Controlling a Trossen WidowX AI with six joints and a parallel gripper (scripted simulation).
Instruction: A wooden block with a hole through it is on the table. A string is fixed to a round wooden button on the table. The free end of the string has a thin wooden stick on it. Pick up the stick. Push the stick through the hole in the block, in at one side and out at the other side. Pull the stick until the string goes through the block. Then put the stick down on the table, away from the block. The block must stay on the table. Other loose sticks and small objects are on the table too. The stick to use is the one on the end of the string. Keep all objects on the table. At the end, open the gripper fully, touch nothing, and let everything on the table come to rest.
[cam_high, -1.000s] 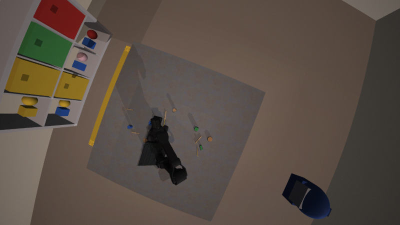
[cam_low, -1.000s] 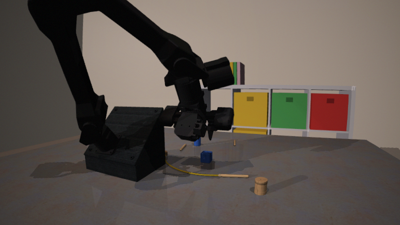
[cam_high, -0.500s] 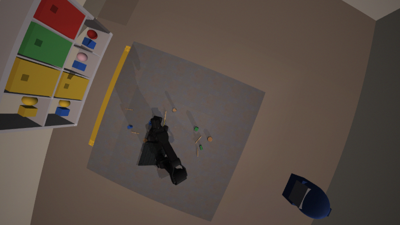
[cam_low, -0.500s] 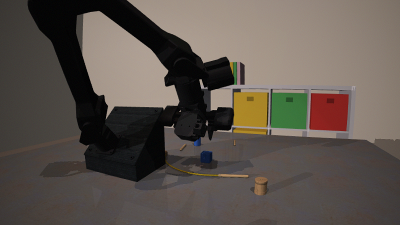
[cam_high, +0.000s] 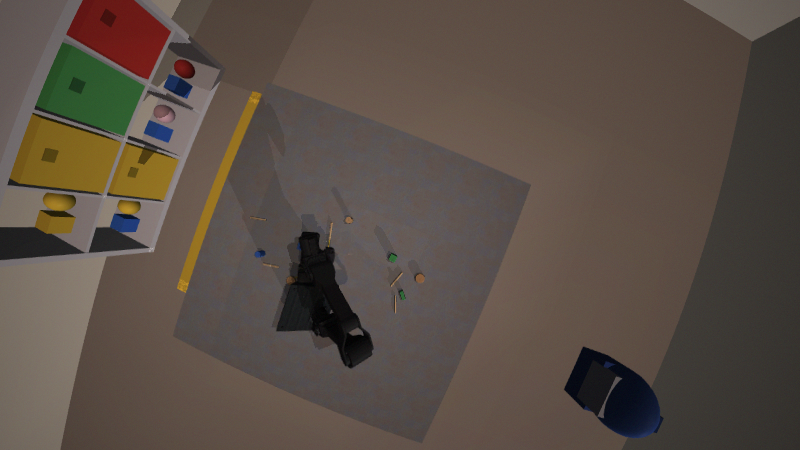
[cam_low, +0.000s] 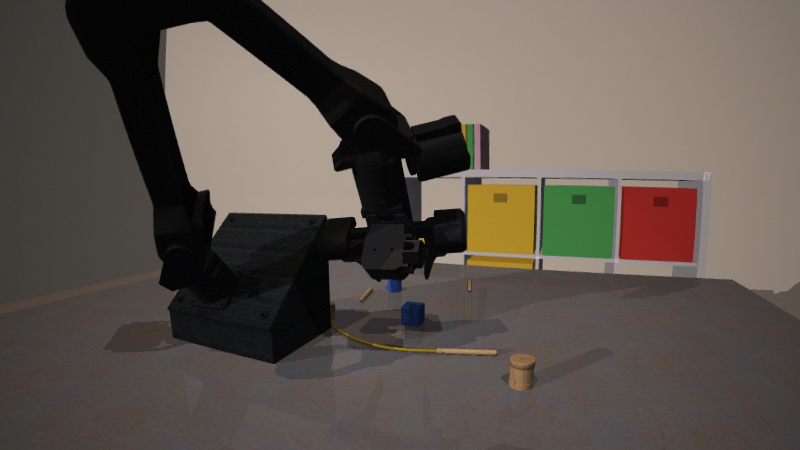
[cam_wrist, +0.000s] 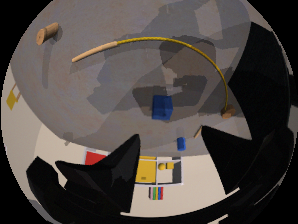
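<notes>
The thin wooden stick (cam_low: 467, 351) (cam_high: 330, 232) (cam_wrist: 93, 52) lies flat on the table. A yellow string (cam_low: 380, 345) (cam_wrist: 166, 40) runs from it in an arc to the round wooden button (cam_wrist: 228, 115) (cam_high: 290, 279) beside the robot base. A blue block (cam_low: 412, 313) (cam_wrist: 161, 106) stands inside the arc, apart from the string; I cannot see its hole. My gripper (cam_low: 411, 273) (cam_wrist: 172, 135) is open and empty. It hangs above the table just behind the blue block, fingers pointing down.
A wooden cylinder (cam_low: 521, 372) (cam_high: 348, 219) (cam_wrist: 48, 34) stands near the stick's tip. A small blue piece (cam_low: 394, 285) (cam_high: 259, 253), loose sticks (cam_high: 257, 218) (cam_high: 396, 278), green pieces (cam_high: 392, 257) and a round wooden piece (cam_high: 419, 277) lie around. The black robot base (cam_low: 251, 302) is at the left.
</notes>
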